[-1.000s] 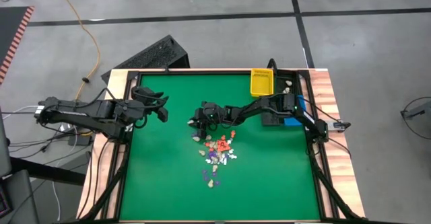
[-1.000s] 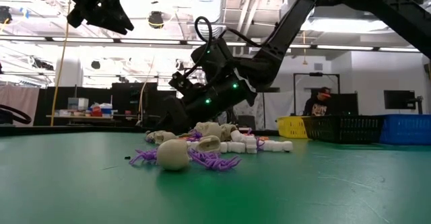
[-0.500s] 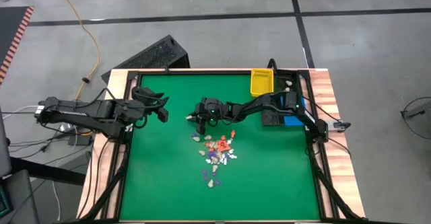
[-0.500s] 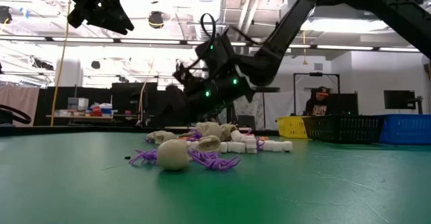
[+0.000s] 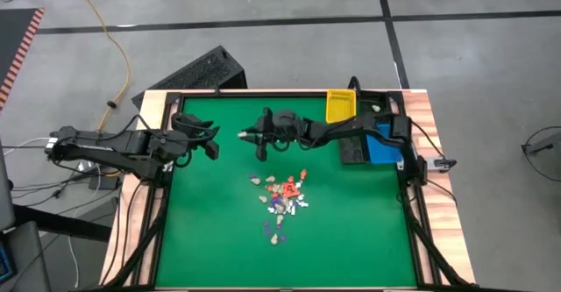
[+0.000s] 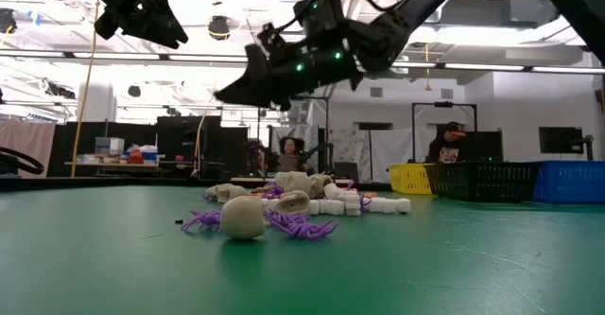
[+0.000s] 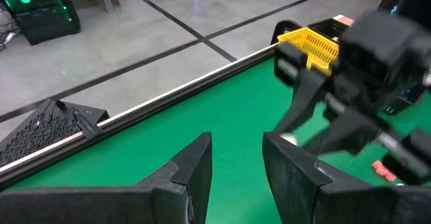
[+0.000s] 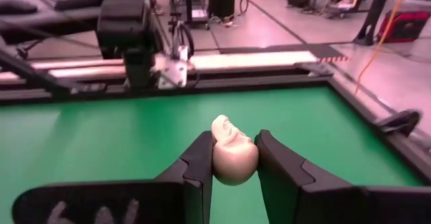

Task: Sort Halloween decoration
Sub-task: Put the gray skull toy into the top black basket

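Since the earlier frame the right hand (image 5: 246, 136) has risen from the trinket pile (image 5: 282, 195) toward the left hand (image 5: 213, 140). It pinches a cream-white, skull-like trinket (image 8: 232, 153) between its fingers (image 8: 200, 158), long axis upright, above the green bench (image 5: 351, 231). The left hand's fingers (image 7: 195, 170) stand slightly apart, empty.

The cluster of tiny cream, orange and purple plastic trinkets (image 5: 282, 197) lay mid-table on the green felt-topped table (image 5: 219, 231). The right gripper (image 5: 248, 136) hung above and behind it, facing the left gripper (image 5: 213, 141). The yellow rectangular plastic bin (image 5: 340, 107) sat at the far right edge.
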You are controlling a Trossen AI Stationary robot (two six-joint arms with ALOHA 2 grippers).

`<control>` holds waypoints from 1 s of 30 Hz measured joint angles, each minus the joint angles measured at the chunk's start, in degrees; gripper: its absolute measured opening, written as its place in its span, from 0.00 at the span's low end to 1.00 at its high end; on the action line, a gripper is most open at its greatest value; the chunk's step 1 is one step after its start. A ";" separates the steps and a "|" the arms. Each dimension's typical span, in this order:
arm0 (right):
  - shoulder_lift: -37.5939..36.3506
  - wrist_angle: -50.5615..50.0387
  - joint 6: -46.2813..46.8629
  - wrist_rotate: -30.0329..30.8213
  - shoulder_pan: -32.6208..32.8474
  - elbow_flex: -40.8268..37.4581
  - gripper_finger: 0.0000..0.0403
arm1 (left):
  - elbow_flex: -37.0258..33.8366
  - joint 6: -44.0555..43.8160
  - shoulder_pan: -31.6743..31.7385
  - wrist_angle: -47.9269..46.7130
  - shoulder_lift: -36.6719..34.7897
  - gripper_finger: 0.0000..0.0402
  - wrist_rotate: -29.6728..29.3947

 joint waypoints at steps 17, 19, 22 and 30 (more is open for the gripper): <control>-3.75 -6.88 3.41 13.49 -2.10 0.00 0.27 | 0.00 -0.07 0.00 -0.13 0.01 0.30 0.03; -3.73 -7.28 3.59 16.58 -2.10 0.00 0.27 | 0.00 -0.06 0.00 -0.32 0.02 0.30 0.03; -3.73 -8.45 5.34 24.60 -2.08 0.00 0.27 | 0.00 -0.08 0.00 -0.31 0.00 0.30 0.10; -3.73 -13.47 8.69 35.65 -2.38 0.00 0.27 | 0.00 -0.84 0.00 -1.13 0.01 0.30 0.97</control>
